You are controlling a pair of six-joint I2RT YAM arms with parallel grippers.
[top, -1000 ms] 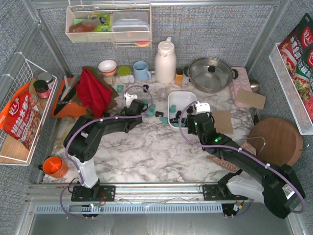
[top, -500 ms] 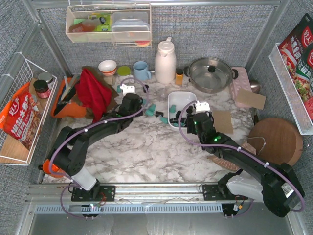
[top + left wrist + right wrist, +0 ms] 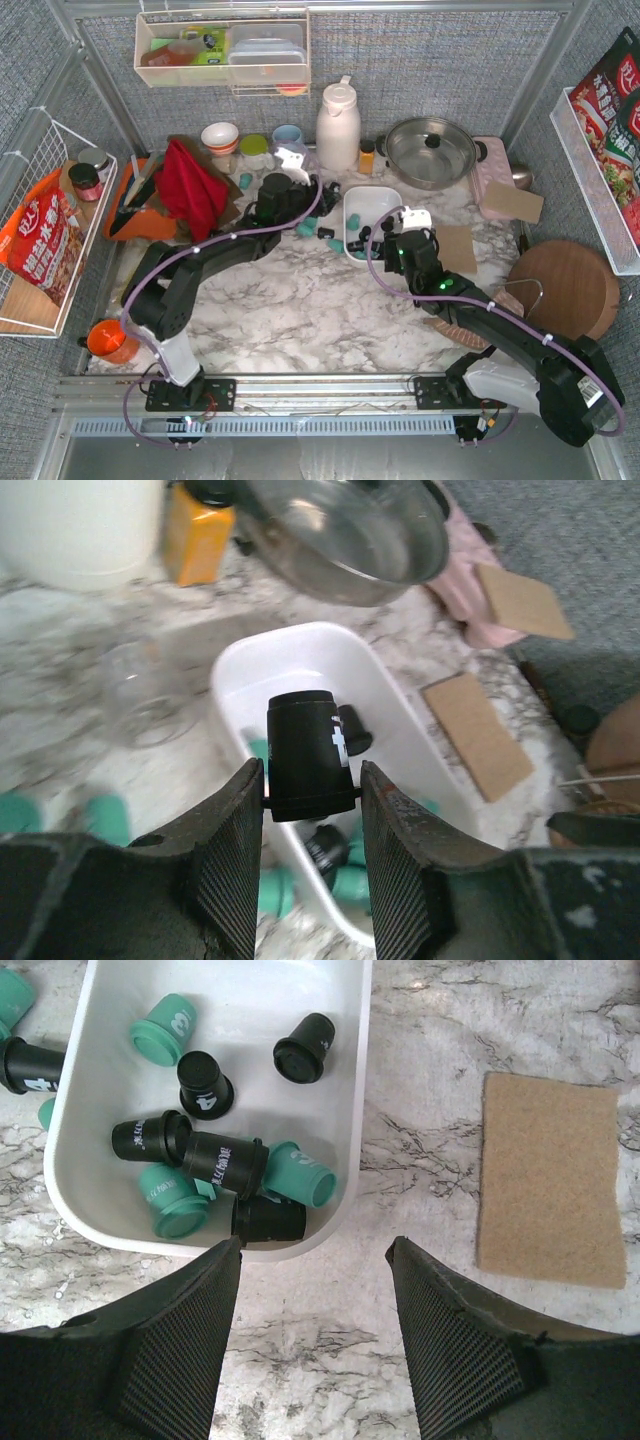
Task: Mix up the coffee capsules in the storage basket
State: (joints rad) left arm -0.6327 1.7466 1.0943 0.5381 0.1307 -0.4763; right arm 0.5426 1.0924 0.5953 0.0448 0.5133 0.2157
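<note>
The white storage basket [image 3: 352,208] sits mid-table and holds several teal and black coffee capsules [image 3: 215,1160]. My left gripper [image 3: 312,195] is shut on a black capsule [image 3: 308,755] and holds it in the air just left of the basket. More capsules lie loose on the marble left of the basket [image 3: 308,226], several of them teal [image 3: 100,815]. My right gripper [image 3: 385,250] is open and empty. It hovers over bare marble just in front of the basket's near rim [image 3: 355,1110], with its fingers [image 3: 180,1340] apart.
A white jug [image 3: 338,125], a small black-capped orange jar [image 3: 367,157] and a steel pan [image 3: 430,150] stand behind the basket. A clear glass [image 3: 140,695] stands left of it. Cork mats [image 3: 457,248] and a round wooden board [image 3: 560,290] lie right. A red cloth [image 3: 190,185] lies left.
My left arm has swung right and away from me, carrying the black capsule from the loose pile up to just left of the basket. The right arm has not moved.
</note>
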